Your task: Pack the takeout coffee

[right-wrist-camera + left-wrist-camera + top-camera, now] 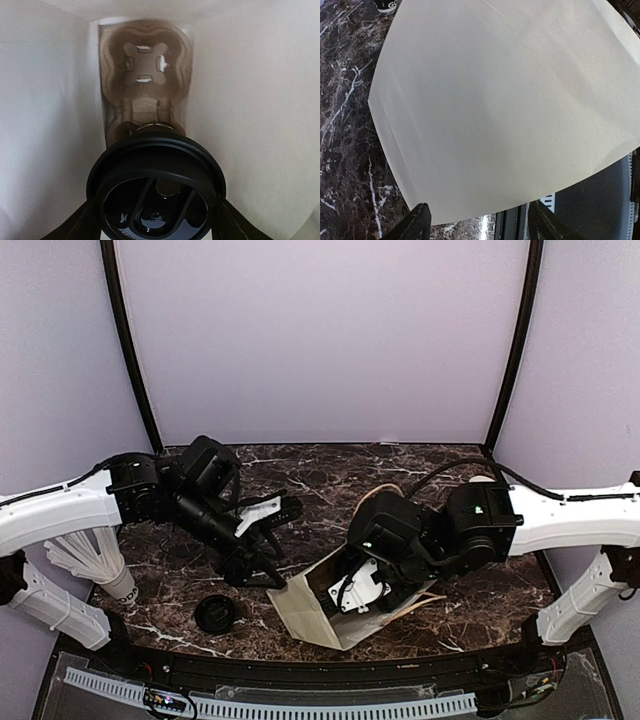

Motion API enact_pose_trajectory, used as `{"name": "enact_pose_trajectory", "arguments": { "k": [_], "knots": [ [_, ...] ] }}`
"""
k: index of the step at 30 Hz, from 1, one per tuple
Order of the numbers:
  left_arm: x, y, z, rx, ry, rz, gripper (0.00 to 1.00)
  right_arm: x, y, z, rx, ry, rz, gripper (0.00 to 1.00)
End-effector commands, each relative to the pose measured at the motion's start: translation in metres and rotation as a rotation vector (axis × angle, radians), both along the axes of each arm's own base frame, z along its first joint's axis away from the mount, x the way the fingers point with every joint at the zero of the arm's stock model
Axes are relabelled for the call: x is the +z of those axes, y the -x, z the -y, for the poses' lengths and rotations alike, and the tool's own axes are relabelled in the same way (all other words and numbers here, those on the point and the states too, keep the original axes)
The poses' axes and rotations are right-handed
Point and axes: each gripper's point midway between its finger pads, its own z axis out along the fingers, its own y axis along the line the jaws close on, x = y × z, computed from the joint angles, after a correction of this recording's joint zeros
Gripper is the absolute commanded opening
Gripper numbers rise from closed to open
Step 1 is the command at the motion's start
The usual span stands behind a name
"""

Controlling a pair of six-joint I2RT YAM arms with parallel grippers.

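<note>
The takeout coffee [156, 172], a black-lidded cup, is inside the cream paper bag [312, 612], seen lid-first in the right wrist view. My right gripper [156, 220] reaches into the bag's mouth and is shut on the cup, one finger pressed against each side of the lid. Beyond the cup, a brown pulp cup carrier [145, 75] lies at the bag's bottom. From above, the right gripper [362, 592] hides the cup. My left gripper [272, 577] hovers at the bag's left edge, open, with nothing between its fingers [417, 222]. The bag's flat side [510, 100] fills the left wrist view.
A loose flat black lid [216, 613] lies on the marble table left of the bag. A second black cup with white print and a white inside [118, 583] stands at the back right, behind the right arm. The table's front rail [300, 705] runs just in front of the bag.
</note>
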Motion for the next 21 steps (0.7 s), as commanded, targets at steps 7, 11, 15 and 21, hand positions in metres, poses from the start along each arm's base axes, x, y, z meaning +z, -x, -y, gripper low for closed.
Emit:
{"name": "enact_pose_trajectory", "arguments": {
  "k": [7, 11, 15, 21],
  "knots": [
    [0.028, -0.038, 0.024, 0.045, 0.109, 0.216, 0.70, 0.002, -0.001, 0.012, -0.012, -0.013, 0.038, 0.06],
    [0.027, -0.021, 0.023, -0.056, 0.102, 0.183, 0.73, 0.006, 0.001, 0.015, -0.002, -0.020, 0.033, 0.05],
    [0.029, -0.021, 0.016, -0.088, 0.085, 0.166, 0.73, 0.009, 0.005, 0.016, 0.026, -0.041, 0.027, 0.04],
    [0.060, -0.054, 0.007, -0.047, 0.243, 0.148, 0.73, -0.002, 0.005, 0.024, 0.089, -0.041, 0.080, 0.05]
  ]
}}
